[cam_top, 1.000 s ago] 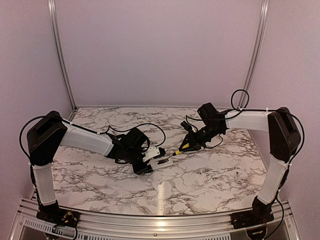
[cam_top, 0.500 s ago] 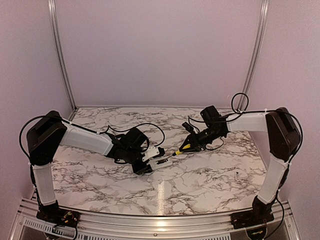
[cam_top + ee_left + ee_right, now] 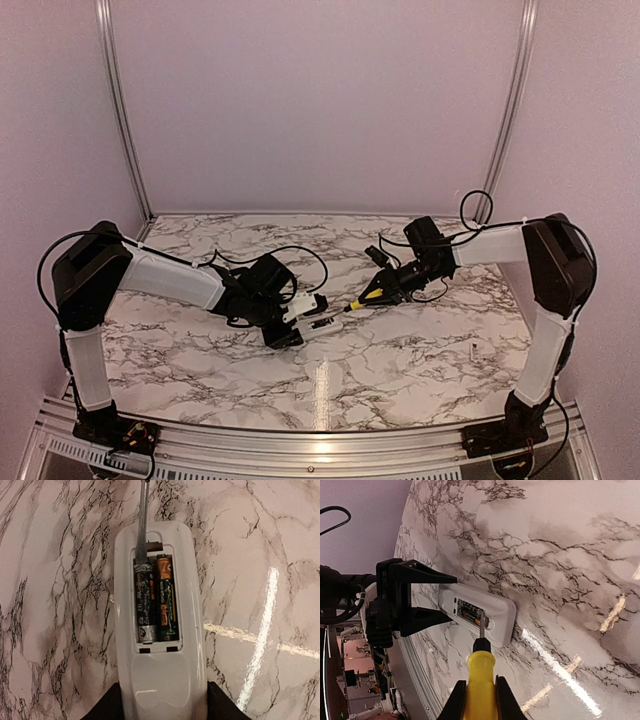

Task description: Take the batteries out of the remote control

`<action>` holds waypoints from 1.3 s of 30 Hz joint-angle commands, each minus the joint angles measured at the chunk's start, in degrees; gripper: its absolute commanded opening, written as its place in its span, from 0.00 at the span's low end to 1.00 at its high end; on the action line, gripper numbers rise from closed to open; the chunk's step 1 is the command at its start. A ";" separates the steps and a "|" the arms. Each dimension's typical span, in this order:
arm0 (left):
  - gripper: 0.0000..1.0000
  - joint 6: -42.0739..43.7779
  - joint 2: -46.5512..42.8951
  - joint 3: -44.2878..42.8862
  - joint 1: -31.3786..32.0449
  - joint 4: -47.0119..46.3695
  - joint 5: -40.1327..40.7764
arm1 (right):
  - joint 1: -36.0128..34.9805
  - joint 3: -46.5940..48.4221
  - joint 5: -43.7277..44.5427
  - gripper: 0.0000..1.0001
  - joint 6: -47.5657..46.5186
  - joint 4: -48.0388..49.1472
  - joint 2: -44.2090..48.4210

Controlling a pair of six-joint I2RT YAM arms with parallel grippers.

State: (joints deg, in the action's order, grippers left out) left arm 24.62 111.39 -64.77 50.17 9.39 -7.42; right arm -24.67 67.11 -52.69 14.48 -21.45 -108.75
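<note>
Left wrist view looks down the flat white plastic remote control (image 3: 160,680), which lies back-up on the glossy, dark-veined marble-pattern tabletop (image 3: 260,540) with the left gripper (image 3: 162,707) pinching its near end. Two dark cylindrical batteries (image 3: 156,600) sit side by side in the open recess, parallel to the remote's long axis. Along that axis, from the far end, comes the steel shaft of the yellow-handled screwdriver (image 3: 481,672), clamped in the right gripper (image 3: 480,700). Its tip meets the far end of the battery on that view's left. Nothing crowds the remote.
</note>
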 commanded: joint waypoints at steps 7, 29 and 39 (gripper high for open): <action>0.00 4.07 1.02 0.53 0.45 -4.25 1.46 | -6.01 -0.24 -8.41 0.00 -3.68 -3.13 -4.25; 0.00 3.87 1.37 0.44 0.50 -4.20 1.46 | -6.01 0.82 -12.13 0.00 -3.13 -3.24 -0.01; 0.00 3.81 1.55 0.35 0.48 -4.25 1.65 | -6.05 2.54 -13.77 0.00 -2.72 -4.12 2.38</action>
State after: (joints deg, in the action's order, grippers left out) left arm 26.04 111.00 -64.66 49.98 10.04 -6.92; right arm -24.93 67.37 -54.96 12.08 -23.86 -108.51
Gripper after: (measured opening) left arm 0.537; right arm 0.149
